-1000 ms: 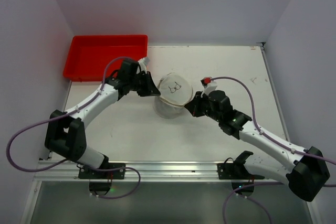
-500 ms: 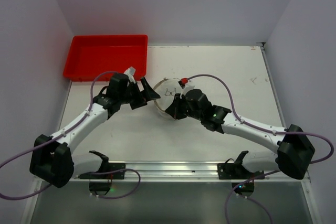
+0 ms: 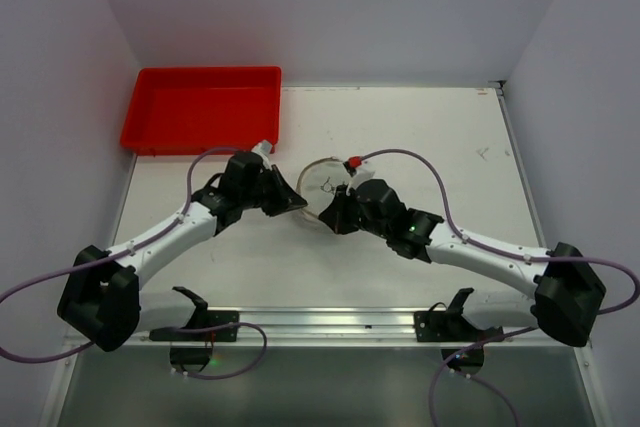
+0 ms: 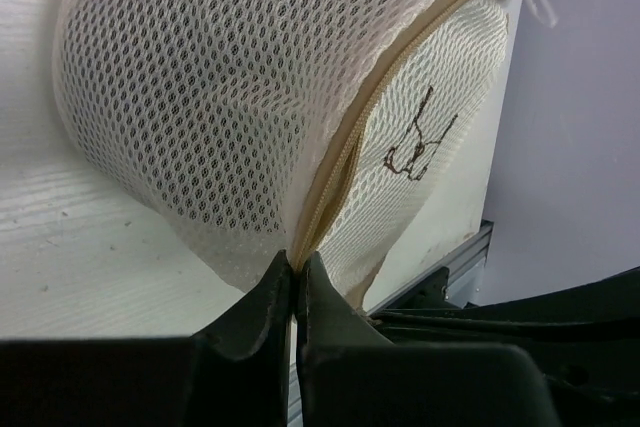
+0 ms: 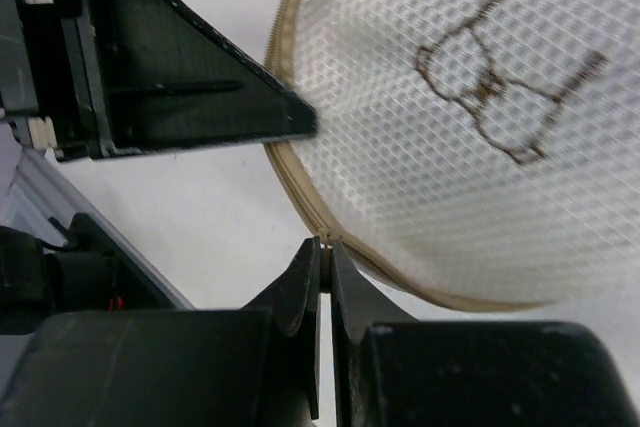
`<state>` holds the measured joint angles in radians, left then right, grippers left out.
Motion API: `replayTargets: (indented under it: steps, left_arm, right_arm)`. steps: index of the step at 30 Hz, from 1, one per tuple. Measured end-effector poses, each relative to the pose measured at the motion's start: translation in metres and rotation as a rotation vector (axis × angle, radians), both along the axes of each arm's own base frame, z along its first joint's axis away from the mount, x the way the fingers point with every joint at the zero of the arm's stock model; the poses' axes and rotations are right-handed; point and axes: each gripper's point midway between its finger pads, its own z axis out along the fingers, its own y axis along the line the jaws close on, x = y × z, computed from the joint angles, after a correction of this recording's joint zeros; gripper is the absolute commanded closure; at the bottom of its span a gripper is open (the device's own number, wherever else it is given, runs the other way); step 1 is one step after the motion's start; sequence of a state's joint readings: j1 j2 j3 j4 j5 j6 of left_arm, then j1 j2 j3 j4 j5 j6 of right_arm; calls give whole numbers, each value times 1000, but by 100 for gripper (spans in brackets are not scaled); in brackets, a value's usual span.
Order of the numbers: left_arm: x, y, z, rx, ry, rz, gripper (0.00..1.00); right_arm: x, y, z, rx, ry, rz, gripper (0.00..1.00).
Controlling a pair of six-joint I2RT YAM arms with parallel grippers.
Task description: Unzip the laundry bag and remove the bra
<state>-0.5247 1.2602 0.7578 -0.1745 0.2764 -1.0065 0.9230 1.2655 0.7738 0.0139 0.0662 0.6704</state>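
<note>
Although both pairs of jaws are pinched closed on the zip seam point(image 4: 345, 152), those of the left gripper point(image 4: 297, 272) and, perhaps at the pull, the right gripper point(image 5: 323, 247), the laundry bag point(image 3: 322, 177), near the red tray's point(image 3: 200, 107) right corner, looks fully zipped; unzipping and bra removal are left.

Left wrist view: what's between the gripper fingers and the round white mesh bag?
Nothing. The left gripper is pinched on the tan zipper seam of the round white mesh laundry bag; the left wrist view shows it.
</note>
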Motion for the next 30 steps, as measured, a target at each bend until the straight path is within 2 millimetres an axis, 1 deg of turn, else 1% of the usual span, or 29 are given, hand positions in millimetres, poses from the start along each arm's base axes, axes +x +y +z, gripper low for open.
replayTargets:
  steps: [2,4,6,7,9,10,12,14,17,18,20,21,22,23,24,25,27,29,30]
  left_arm:
    - [1,1,1,5,-5,-3,100]
    - [5,6,3,16,-18,-6,100]
    - [10,12,4,40,-32,-10,100]
    - [12,15,4,54,-35,-15,100]
    - [13,15,6,72,-40,-55,100]
    - [14,11,8,78,-49,-87,100]
    - [18,7,15,100,-76,-141,100]
    - [27,4,21,127,-107,-185,100]
    - [44,-1,27,172,-133,-242,93]
    - [49,-3,28,181,-141,-252,85]
    - [66,-7,28,201,-154,-267,76]
    - [75,-8,26,213,-153,-272,63]
    - [85,-10,25,220,-157,-271,54]
    - [94,-11,25,223,-159,-266,43]
    - [102,-12,23,224,-160,-261,18]
    - [106,-12,22,223,-159,-256,12]
    - [107,-10,20,216,-135,-231,5]
    - [105,-4,19,217,-127,-194,3]
    - [99,0,17,217,-114,-176,3]
  right_arm:
    - [-4,-15,-2,-12,-21,-17,100]
    - [-5,-35,-6,-29,-41,-48,100]
    - [2,-62,-12,-46,-49,-105,100]
    - [8,-77,-14,-53,-50,-147,100]
    - [19,-97,-13,-45,-58,-207,100]
    - [22,-103,-8,-31,-74,-222,100]
    - [24,-107,0,-19,-98,-221,100]
    - [23,-106,4,-20,-118,-195,100]
    - [22,-101,1,-32,-109,-151,100]
    - [22,-98,-1,-32,-99,-136,100]
    - [21,-90,-6,-33,-73,-107,100]
    - [20,-85,-8,-35,-61,-94,100]
    - [18,-80,-9,-31,-50,-81,100]
    - [14,-74,-11,-26,-37,-62,100]
    - [8,-63,-11,-20,-24,-34,100]
    - [5,-55,-10,-12,-20,-15,100]
    - [-2,-36,-7,2,-10,25,100]
    - [-5,-17,-2,20,-3,53,100]
    - [-4,-10,-1,28,3,59,100]
